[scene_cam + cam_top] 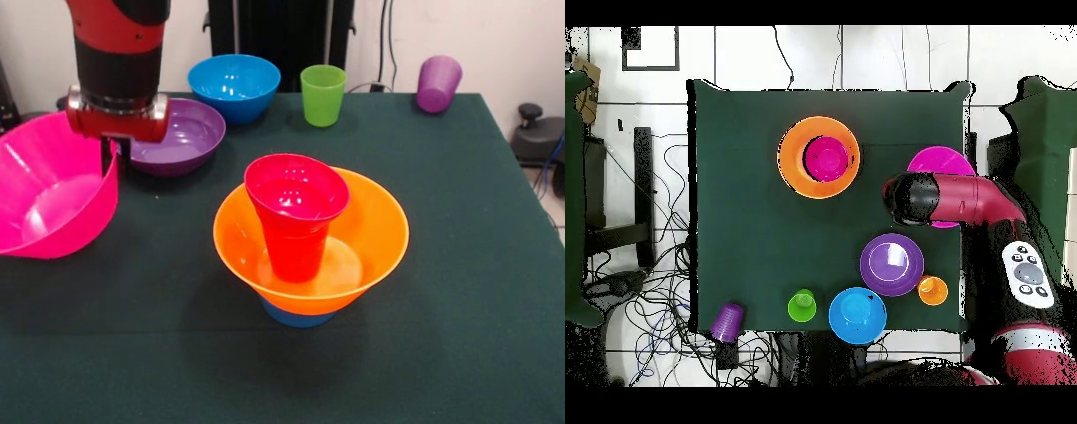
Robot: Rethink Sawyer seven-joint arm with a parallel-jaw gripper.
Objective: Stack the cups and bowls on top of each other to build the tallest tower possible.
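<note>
**Tower sitting near the front edge, arm moving the pink bowl**

Nearest the camera is the tower: small light-blue bowl as base, large orange bowl on it, red-orange cup upright inside. Bare cloth all around it, and loads of room to its right.

Going left to right in the front view: large pink bowl hangs at the left edge, tipped. My gripper comes down right at its far rim; it's clenched there. Next the medium purple bowl, just beside the medium blue bowl, then the green cup upright, then the purple cup lying tilted by the far right corner.

Count: five bowls and four cups, the yellow-orange cup only seen from overhead, next to the purple bowl.

Surface is a dark green tablecloth. Overhead shows a white tiled floor with cables strewn along one side.
</note>
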